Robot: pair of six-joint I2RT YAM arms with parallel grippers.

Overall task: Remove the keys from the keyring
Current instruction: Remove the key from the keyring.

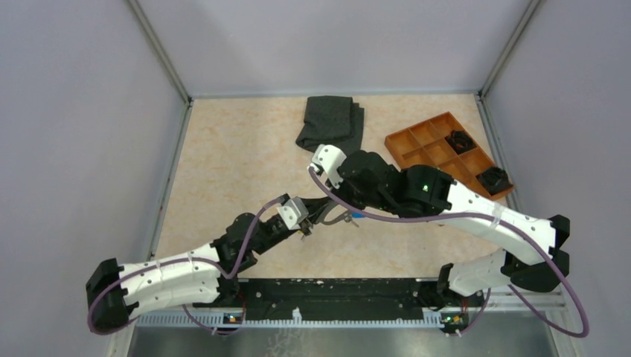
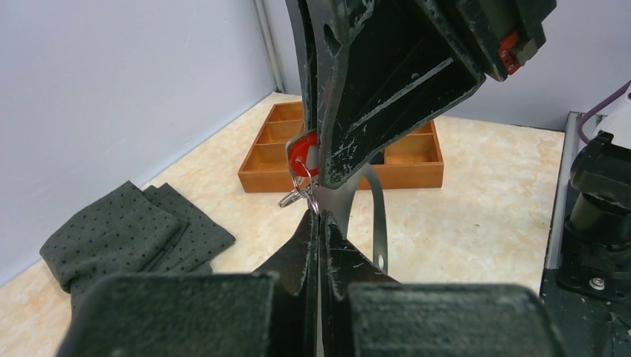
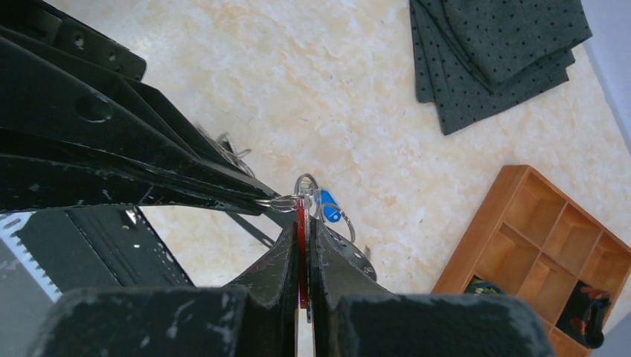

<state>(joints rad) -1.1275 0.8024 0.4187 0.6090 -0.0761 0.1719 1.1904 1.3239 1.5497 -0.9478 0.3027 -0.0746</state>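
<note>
Both grippers meet above the middle of the table. My left gripper (image 2: 318, 217) is shut, its tips pinching a small metal ring (image 2: 305, 195) of the keyring. The keyring's pale grey band (image 2: 378, 216) curves down behind it. My right gripper (image 3: 301, 227) is shut on a red-headed key (image 3: 301, 219), which also shows as a red key (image 2: 300, 152) in the left wrist view. A blue-headed key (image 3: 330, 207) hangs on a wire ring just beyond the right fingers. From above, the blue key (image 1: 357, 216) peeks out beside the two grippers.
A folded dark grey cloth (image 1: 331, 123) lies at the back centre. A wooden divided tray (image 1: 428, 135) sits at the back right with black clumps (image 1: 460, 141) in two compartments. Grey walls close in the table on three sides; a black rail (image 1: 335, 297) runs along the near edge.
</note>
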